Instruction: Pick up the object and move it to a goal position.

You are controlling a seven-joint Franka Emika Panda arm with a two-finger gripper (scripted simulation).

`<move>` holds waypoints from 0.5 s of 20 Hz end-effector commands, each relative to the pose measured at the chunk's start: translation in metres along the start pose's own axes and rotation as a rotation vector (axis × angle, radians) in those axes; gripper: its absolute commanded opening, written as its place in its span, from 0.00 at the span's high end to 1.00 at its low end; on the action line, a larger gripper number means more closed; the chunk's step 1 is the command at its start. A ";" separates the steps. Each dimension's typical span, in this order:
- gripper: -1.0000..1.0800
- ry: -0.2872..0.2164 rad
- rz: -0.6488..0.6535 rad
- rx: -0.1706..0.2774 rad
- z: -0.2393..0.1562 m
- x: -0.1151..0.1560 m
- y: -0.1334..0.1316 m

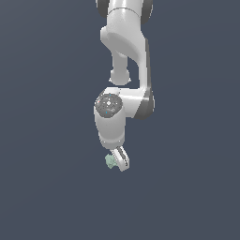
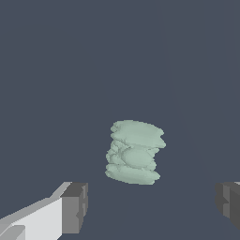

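Note:
The object (image 1: 110, 161) is a small pale mint-green lumpy chunk lying on the dark floor, just beside the tip of the white arm on the exterior view's left. In the wrist view the object (image 2: 135, 151) appears as a stacked, faceted lump ahead of the fingers. My gripper (image 2: 152, 206) stands open, its two grey pads (image 2: 75, 207) far apart and nothing between them. The object lies in line with the gap but beyond the fingertips, untouched. In the exterior view the gripper (image 1: 118, 161) hangs low, close to the floor, with one finger (image 1: 123, 158) showing.
The white arm (image 1: 123, 70) reaches down from the top of the exterior view. A plain dark blue-grey floor (image 1: 47, 187) surrounds everything, with no other objects in sight.

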State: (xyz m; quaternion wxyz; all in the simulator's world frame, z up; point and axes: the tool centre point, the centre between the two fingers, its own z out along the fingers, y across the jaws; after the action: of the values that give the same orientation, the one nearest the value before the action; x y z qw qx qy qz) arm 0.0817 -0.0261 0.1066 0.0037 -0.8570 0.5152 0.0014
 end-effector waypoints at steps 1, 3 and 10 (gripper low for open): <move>0.04 0.002 0.057 -0.001 0.004 0.004 -0.002; 0.04 0.003 0.092 -0.002 0.007 0.006 -0.003; 0.04 0.006 0.168 -0.004 0.012 0.010 -0.005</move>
State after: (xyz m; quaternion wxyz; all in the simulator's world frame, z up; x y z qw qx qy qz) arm 0.0899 -0.0326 0.0951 0.0005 -0.8147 0.5799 0.0004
